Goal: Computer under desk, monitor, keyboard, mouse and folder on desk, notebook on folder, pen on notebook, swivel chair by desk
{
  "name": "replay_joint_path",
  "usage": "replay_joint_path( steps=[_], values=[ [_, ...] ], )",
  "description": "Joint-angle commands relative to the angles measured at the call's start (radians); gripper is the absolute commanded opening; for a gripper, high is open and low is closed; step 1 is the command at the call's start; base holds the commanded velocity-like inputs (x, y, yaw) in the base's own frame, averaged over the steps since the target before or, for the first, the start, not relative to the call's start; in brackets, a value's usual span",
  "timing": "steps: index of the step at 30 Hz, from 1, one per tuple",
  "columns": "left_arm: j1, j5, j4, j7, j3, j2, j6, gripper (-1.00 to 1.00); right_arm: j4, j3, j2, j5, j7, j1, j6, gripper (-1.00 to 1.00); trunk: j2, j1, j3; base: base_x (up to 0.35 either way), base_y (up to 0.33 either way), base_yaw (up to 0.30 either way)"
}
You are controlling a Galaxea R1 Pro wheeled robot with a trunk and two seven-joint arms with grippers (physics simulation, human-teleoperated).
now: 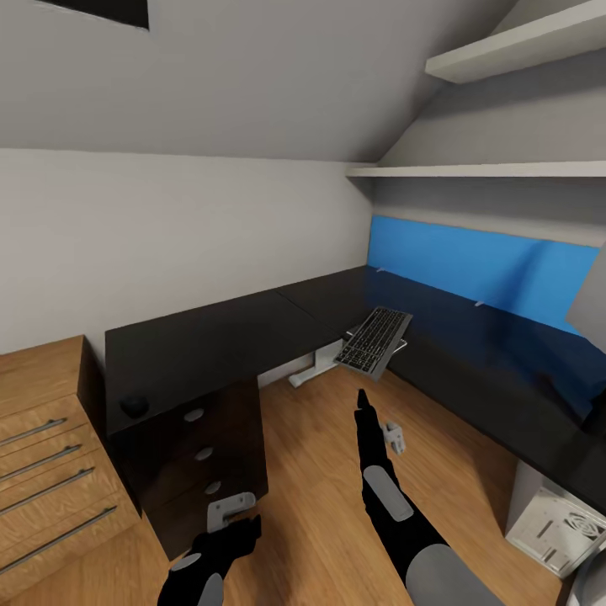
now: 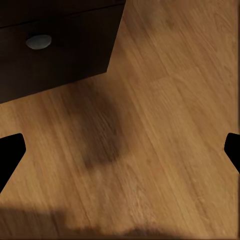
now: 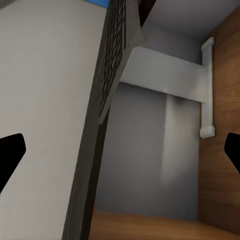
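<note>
We face the inner corner of the desk [image 1: 252, 332], its glossy black top running along two walls. The keyboard [image 1: 374, 339] hangs over the inner edge of the top near the corner, tilted, part of it past the edge. The mouse [image 1: 135, 406] sits on the desk's near left end, above the drawer unit [image 1: 198, 459].

Right gripper [image 1: 362, 397]: arm stretched forward over the wood floor [image 1: 320, 471], tip below and short of the keyboard, apart from it. In the right wrist view both fingertips [image 3: 10, 155] show at the frame edges, jaws spread wide with nothing between them; the keyboard [image 3: 107, 85] lies ahead of the jaws, seen edge-on, with a white desk leg [image 3: 207, 87] beyond.

Left gripper [image 1: 244, 526]: low beside the drawer unit. In the left wrist view the jaws stand wide apart, holding nothing, over bare floor [image 2: 150, 125], with a silver drawer knob [image 2: 38, 41] ahead.

A blue wall panel [image 1: 480, 269] backs the desk's right run. A white computer case [image 1: 555, 530] stands on the floor under that run. A wooden dresser [image 1: 50, 454] stands at far left.
</note>
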State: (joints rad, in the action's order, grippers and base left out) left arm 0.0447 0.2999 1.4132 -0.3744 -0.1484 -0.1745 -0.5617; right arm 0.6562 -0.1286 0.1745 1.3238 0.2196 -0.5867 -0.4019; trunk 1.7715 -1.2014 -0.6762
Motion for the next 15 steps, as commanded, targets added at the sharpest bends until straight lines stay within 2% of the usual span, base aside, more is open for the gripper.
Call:
replay_joint_path(
  steps=[1,9,15],
  values=[
    [-0.036,0.01,0.06,-0.009,-0.002,0.0,-0.037,1.0,-0.001,-0.002,0.0,0.014,0.007,-0.001,-0.005,1.0,0.0,0.0,-0.001,0.0,0.0,0.0],
    [-0.065,0.011,0.106,-0.009,-0.002,0.0,-0.085,1.0,-0.001,-0.001,0.0,0.016,0.006,-0.001,-0.005,1.0,0.0,0.0,-0.001,0.006,0.0,0.0],
    [-0.066,0.011,0.108,-0.009,-0.002,0.0,-0.087,1.0,-0.001,-0.002,0.0,0.016,0.006,-0.001,-0.005,1.0,0.0,0.0,-0.001,0.168,0.048,0.0]
  ],
)
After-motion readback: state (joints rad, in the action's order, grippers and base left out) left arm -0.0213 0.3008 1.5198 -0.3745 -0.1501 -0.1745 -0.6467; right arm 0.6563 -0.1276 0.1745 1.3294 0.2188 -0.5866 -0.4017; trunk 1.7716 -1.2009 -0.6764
